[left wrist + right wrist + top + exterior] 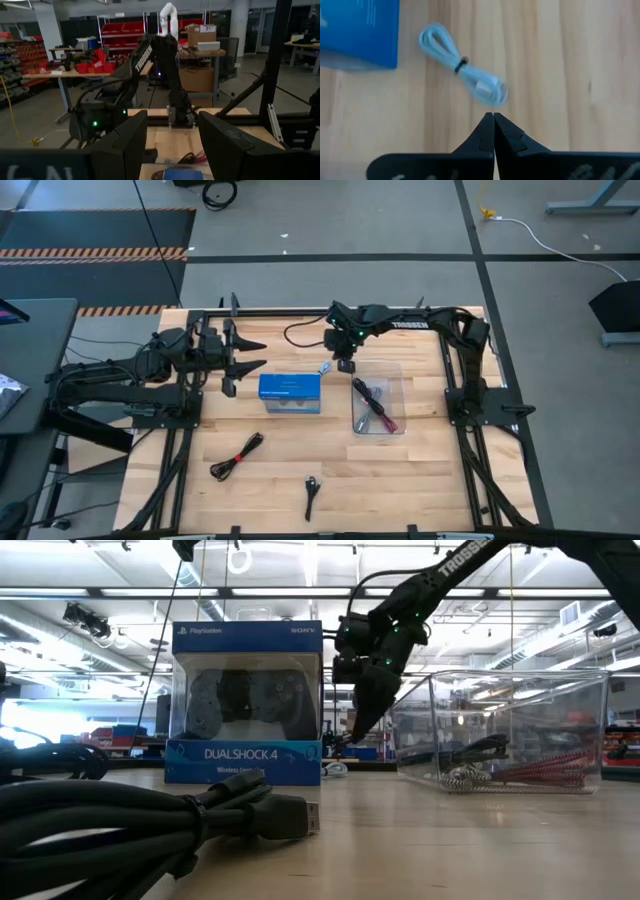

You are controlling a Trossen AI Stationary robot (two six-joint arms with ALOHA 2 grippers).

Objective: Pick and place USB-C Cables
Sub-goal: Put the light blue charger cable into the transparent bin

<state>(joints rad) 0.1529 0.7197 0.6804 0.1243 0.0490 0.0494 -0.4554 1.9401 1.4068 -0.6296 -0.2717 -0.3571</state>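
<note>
A small pale grey coiled cable (462, 67) lies on the wooden table next to the blue box (290, 392); it also shows in the high view (325, 367). My right gripper (493, 116) is shut and empty, pointing down just short of that cable's plug end (492, 92); it also shows in the high view (346, 364). A magenta cable (380, 416) and a black cable (362, 392) lie in the clear tray (400, 375). Two black cables (237, 457) (312, 495) lie on the near part of the table. My left gripper (235, 365) is open and empty, left of the box.
The blue box (247, 705) stands upright between the two grippers. The clear tray (590, 690) sits right of it, close to my right gripper. A black cable (150, 830) lies close before the low camera. Bare wood shows on the near right of the table (440, 480).
</note>
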